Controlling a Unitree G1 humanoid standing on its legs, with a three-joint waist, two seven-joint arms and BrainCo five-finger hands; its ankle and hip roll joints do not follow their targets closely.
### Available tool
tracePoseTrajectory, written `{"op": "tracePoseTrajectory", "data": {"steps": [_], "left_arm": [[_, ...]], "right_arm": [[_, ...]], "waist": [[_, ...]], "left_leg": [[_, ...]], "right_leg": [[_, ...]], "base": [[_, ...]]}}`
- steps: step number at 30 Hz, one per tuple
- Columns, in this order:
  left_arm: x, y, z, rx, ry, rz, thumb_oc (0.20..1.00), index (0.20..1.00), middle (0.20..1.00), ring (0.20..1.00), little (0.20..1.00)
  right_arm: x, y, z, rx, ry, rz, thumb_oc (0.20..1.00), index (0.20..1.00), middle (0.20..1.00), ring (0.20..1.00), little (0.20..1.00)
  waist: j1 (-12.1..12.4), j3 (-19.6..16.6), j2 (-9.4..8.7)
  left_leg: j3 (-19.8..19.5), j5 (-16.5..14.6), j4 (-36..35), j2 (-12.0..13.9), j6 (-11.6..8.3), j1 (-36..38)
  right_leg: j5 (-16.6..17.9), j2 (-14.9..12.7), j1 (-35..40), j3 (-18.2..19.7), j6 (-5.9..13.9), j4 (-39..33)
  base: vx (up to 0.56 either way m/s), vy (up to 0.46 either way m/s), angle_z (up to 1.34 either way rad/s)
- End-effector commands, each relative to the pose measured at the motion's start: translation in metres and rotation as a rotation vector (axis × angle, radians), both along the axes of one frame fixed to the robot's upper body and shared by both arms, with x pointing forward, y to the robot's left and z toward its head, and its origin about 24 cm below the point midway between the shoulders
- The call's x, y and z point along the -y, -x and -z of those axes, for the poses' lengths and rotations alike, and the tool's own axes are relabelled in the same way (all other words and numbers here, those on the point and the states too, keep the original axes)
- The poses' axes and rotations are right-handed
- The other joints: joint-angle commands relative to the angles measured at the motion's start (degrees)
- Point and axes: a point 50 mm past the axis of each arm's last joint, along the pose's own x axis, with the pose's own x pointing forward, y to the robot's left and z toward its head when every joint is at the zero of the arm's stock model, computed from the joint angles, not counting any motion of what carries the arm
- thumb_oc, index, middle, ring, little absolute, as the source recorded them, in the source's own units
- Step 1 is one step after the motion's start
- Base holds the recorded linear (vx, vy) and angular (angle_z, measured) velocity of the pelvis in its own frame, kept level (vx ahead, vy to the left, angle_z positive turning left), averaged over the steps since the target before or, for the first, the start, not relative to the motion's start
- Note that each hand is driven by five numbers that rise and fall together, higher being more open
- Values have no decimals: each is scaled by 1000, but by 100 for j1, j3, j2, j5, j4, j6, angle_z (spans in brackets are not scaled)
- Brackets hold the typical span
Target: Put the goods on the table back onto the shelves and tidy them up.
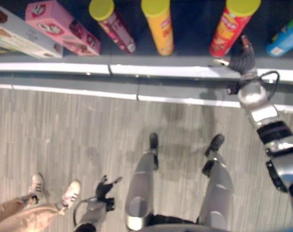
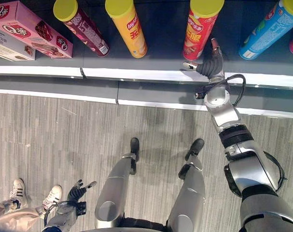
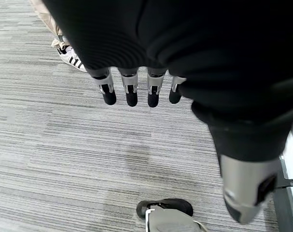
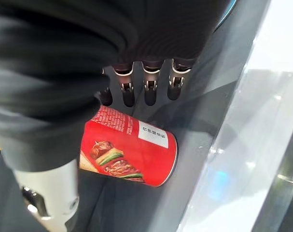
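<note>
Well, going left to right: my left hand [image 2: 77,191] hangs low over the floor beside a person's shoes [image 2: 53,195], fingers relaxed and empty, idle I'd say. On the shelf [image 2: 151,75] stand a pink box [image 2: 33,26], a maroon can [image 2: 83,26], a yellow can [image 2: 128,26], then the red can [image 2: 200,29] and a blue can [image 2: 271,29]. My right hand [image 2: 211,63] sits just beside the red can's base, fingers straight, gripping nothing — probably nudging it into line.

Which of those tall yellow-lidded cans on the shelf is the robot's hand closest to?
The red can, right beside the right hand. The orange can and dark red can stand farther to the left.
</note>
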Motion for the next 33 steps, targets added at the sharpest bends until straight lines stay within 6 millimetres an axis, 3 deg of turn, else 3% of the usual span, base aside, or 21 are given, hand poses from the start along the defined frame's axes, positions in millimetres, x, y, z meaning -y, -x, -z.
{"op": "tracePoseTrajectory", "data": {"steps": [1, 14, 22, 27, 31, 32, 33], "left_arm": [[-20, 18, -1, -34, -47, 6, 1000, 1000, 1000, 1000, 1000], [-14, 15, -5, 6, -28, 18, 1000, 1000, 1000, 1000, 1000], [-13, 17, -6, 8, -22, 20, 1000, 1000, 1000, 1000, 1000], [-14, 20, -5, -3, -16, 8, 1000, 1000, 1000, 1000, 1000], [-13, 24, -5, -2, -5, -2, 1000, 1000, 1000, 1000, 1000], [-17, 26, -7, 6, -3, -28, 1000, 1000, 1000, 1000, 1000], [-17, 26, -7, 5, -3, -27, 1000, 1000, 1000, 1000, 1000]], "right_arm": [[-6, 1, -26, 92, 22, -38, 1000, 1000, 1000, 1000, 1000], [9, 3, -23, 91, 79, 56, 1000, 1000, 1000, 1000, 1000], [22, 21, -9, 116, 73, 82, 1000, 1000, 1000, 1000, 1000], [27, 37, 17, 90, 36, 59, 1000, 1000, 1000, 1000, 1000], [19, 60, 59, -12, -14, -50, 1000, 1000, 1000, 1000, 1000], [16, 74, 78, -75, 8, -101, 1000, 1000, 1000, 1000, 1000], [16, 74, 79, -76, 8, -100, 1000, 1000, 1000, 1000, 1000]], "waist": [[66, -159, 201], [22, -159, 188], [-103, -365, 116], [-194, -574, 94], [-284, -772, 54], [-343, -856, 2], [-340, -857, 4]], "left_leg": [[-343, 688, -1022, 162, -365, -107], [-323, 693, -1065, 161, -355, -44], [-288, 743, -1298, 193, -377, 253], [-231, 910, -1689, 251, -417, 557], [-189, 1048, -1994, 372, -461, 875], [-162, 1148, -2128, 496, -507, 1006], [-163, 1150, -2133, 500, -508, 1012]], "right_leg": [[-746, -377, -19, 484, 626, 954], [-720, -368, 17, 493, 635, 908], [-639, -289, 335, 436, 669, 551], [-598, -203, 642, 324, 693, 276], [-690, -31, 980, 248, 652, 115], [-750, 116, 1168, 189, 617, -35], [-748, 120, 1176, 186, 616, -41]], "base": [[0, 0, 0], [-1, 1, 3], [9, 1, 0], [43, -2, -5], [47, -58, -2], [27, -100, -6], [19, -155, -1]]}}
